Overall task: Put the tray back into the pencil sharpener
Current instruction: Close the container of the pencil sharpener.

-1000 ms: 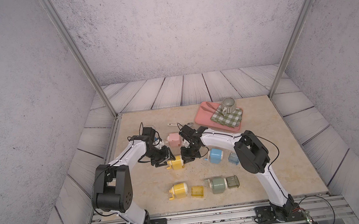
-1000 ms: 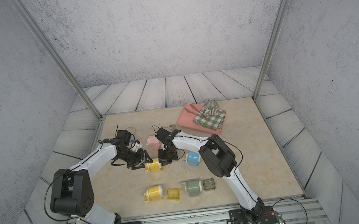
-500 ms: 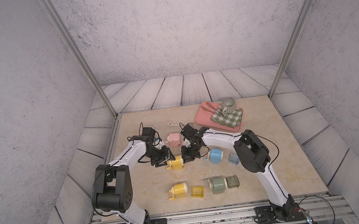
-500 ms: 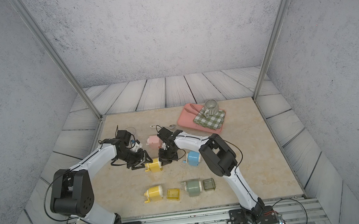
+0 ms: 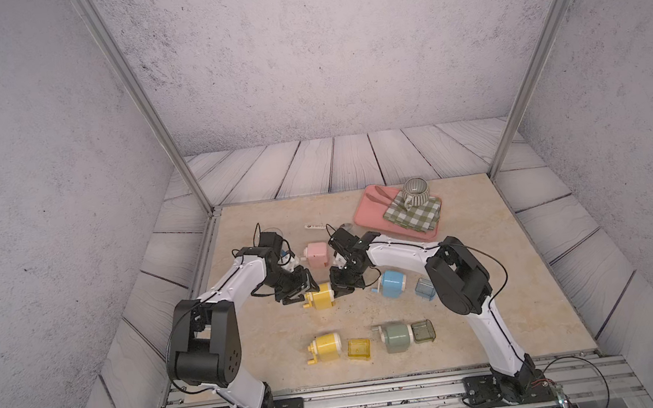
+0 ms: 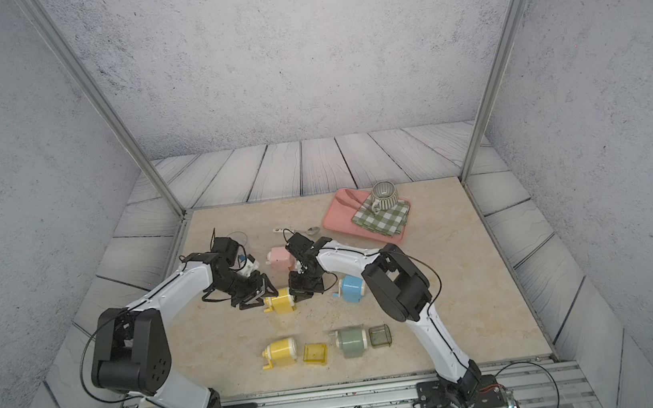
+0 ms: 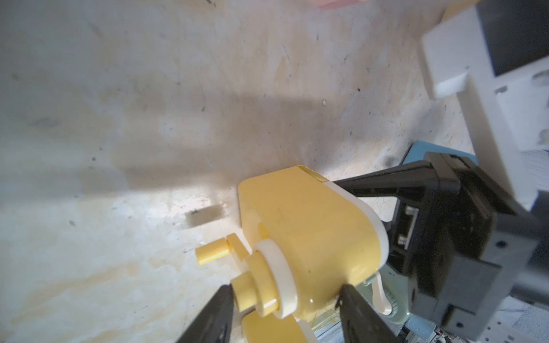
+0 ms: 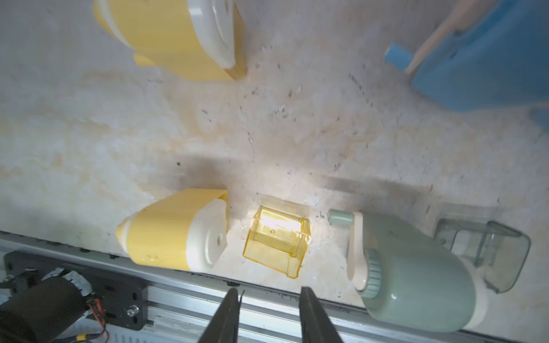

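A yellow pencil sharpener (image 5: 321, 297) (image 6: 281, 302) lies on its side mid-table. My left gripper (image 5: 301, 295) (image 7: 283, 292) is shut on its crank end, one finger on each side of the body (image 7: 306, 225). A see-through yellow tray sits in the sharpener's other end, and only its edge (image 8: 237, 69) (image 7: 310, 172) shows. My right gripper (image 5: 341, 291) (image 8: 269, 292) is shut and holds nothing, with a narrow slit between its fingers. In both top views it rests against the tray end of the sharpener (image 8: 166, 35).
Near the front lie a second yellow sharpener (image 5: 324, 345) with a loose yellow tray (image 5: 359, 348), and a green sharpener (image 5: 396, 337) with a grey tray (image 5: 423, 331). A blue sharpener (image 5: 392, 283), a pink sharpener (image 5: 316, 254) and a pink board (image 5: 372, 212) with cloth and cup are nearby.
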### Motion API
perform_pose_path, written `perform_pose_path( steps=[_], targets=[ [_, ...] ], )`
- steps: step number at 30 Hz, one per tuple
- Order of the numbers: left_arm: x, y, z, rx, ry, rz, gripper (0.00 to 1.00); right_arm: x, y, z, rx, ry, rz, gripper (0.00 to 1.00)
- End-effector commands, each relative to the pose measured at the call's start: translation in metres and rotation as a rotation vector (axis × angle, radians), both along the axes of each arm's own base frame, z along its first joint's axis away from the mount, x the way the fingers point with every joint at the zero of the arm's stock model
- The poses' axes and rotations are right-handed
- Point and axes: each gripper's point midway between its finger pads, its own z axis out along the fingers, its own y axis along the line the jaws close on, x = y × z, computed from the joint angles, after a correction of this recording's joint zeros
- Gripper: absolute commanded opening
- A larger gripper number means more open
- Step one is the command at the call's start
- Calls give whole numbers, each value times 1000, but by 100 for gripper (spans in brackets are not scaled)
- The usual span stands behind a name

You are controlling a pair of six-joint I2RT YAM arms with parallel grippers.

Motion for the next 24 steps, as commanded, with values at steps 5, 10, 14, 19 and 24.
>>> perform_pose_path(
  steps=[5, 10, 14, 19, 24],
  targets=[
    [-8, 1, -5, 15, 21, -12, 59, 2, 3, 24, 8, -72, 15, 0],
    [0, 2, 11, 18, -29, -3, 65, 12, -22, 40, -112, -177, 7, 15],
    [9, 1, 32, 8, -105, 9, 68, 17, -31, 56, -136, -235, 3, 22],
    [17, 4, 71, 8, -216, 29, 72, 24, -44, 86, -166, -323, -22, 24],
    [8, 16, 115, 36, -297, 92, 71, 26, -67, 130, -189, -445, -70, 28]
  ],
)
